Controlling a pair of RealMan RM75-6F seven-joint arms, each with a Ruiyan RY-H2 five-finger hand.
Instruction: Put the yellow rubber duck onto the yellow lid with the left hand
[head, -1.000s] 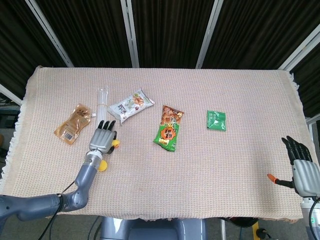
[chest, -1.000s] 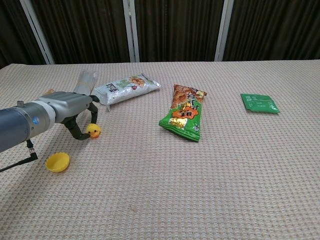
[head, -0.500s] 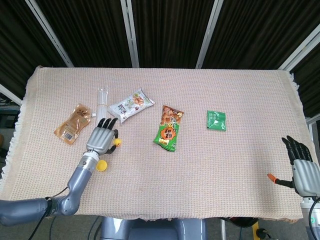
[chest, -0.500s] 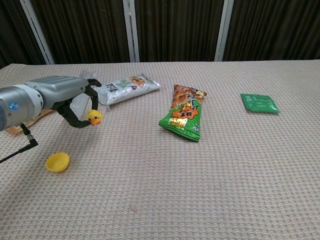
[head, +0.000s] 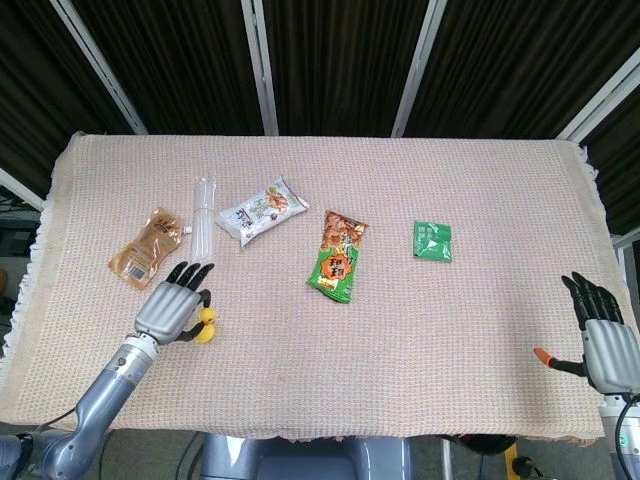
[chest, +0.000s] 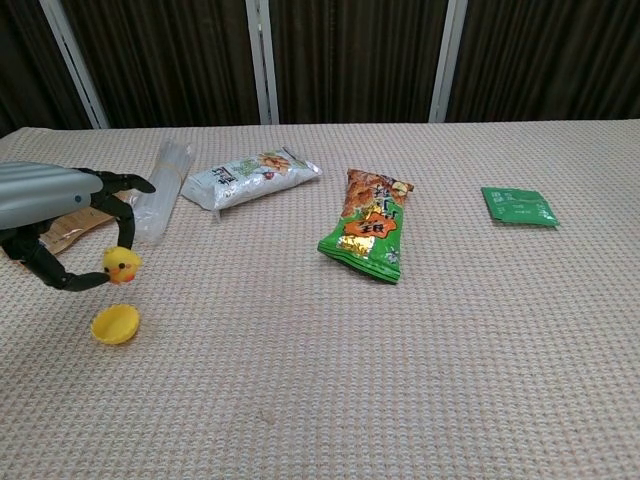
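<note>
My left hand (head: 171, 308) (chest: 62, 232) holds the yellow rubber duck (chest: 121, 265) pinched at its fingertips, lifted off the cloth. In the head view the duck (head: 208, 318) shows at the hand's right edge. The yellow lid (chest: 115, 324) lies open side up on the table just below the duck, with a gap between them. In the head view the lid (head: 203, 334) is mostly visible, just below the duck. My right hand (head: 606, 336) hovers at the table's right edge with its fingers spread, holding nothing.
A clear plastic tube (chest: 160, 186) and a brown pouch (head: 146, 246) lie behind the left hand. A white snack bag (chest: 252, 176), a green-orange snack bag (chest: 370, 236) and a small green packet (chest: 518, 206) lie across the middle and right of the table.
My left hand has carried the duck up off the cloth, then left and toward the table's front, so that it now hangs just above the lid. The right hand has not moved.
</note>
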